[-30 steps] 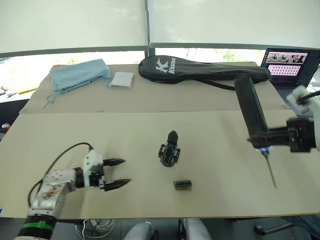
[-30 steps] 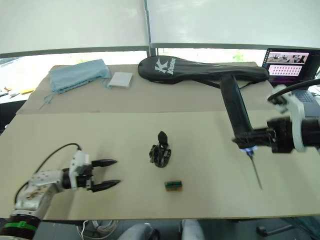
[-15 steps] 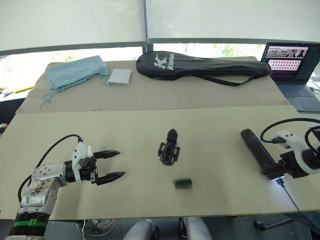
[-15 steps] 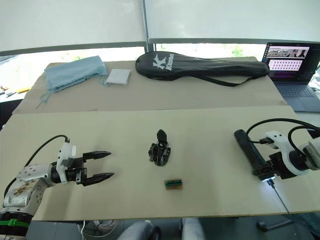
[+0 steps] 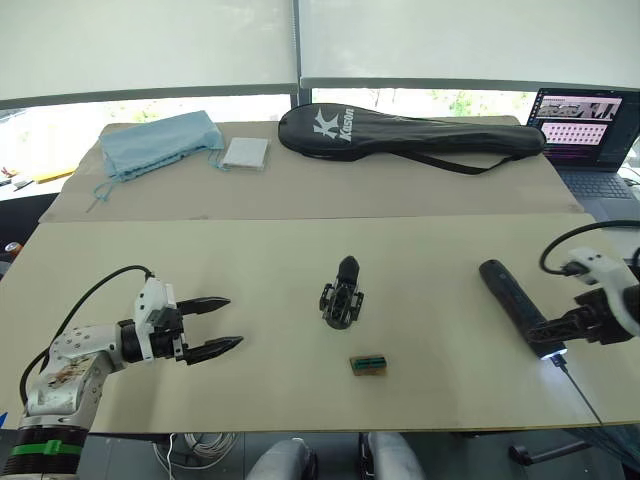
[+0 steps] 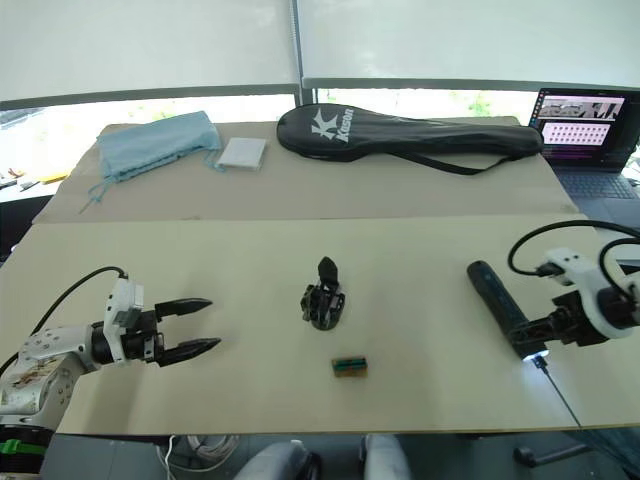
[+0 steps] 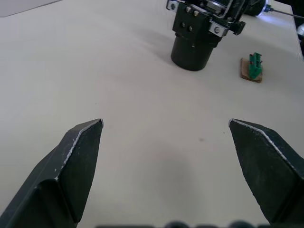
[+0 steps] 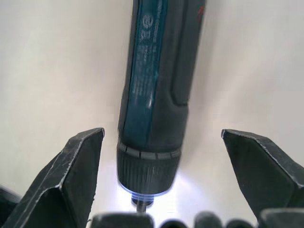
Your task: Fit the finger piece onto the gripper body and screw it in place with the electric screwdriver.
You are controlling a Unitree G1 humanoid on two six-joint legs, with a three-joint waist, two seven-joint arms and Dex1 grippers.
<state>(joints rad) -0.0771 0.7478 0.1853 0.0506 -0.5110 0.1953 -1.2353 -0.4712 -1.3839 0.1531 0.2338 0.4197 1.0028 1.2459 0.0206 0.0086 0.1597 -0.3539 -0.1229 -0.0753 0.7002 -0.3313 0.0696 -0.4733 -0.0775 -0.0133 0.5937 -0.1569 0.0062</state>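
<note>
A: What sits at the left of the surface (image 5: 300,240)?

B: The left pincer (image 5: 224,323) lies low near the front edge, its two fingers spread wide with nothing between them, pointing toward the middle. At the far left corner are a blue cloth (image 5: 160,143) and a small white pad (image 5: 245,154) just beside it.

A: And the middle?

B: The gripper body (image 5: 342,298) stands alone on its round base, one pointed finger sticking up, well apart from both pincers. A little green-and-brown box (image 5: 368,365) rests near it, toward the front edge. A long black bag (image 5: 410,136) with white lettering lies along the far edge.

A: The right side?

B: The screwdriver (image 5: 514,303) lies on the surface near the right edge, butt end pointing away from the front edge, light glowing at its tip, the thin bit reaching toward the front right corner. The right pincer (image 8: 161,156) is open, its fingers spread on either side of the tip end without touching it. A laptop (image 5: 585,135) sits at the far right corner.
</note>
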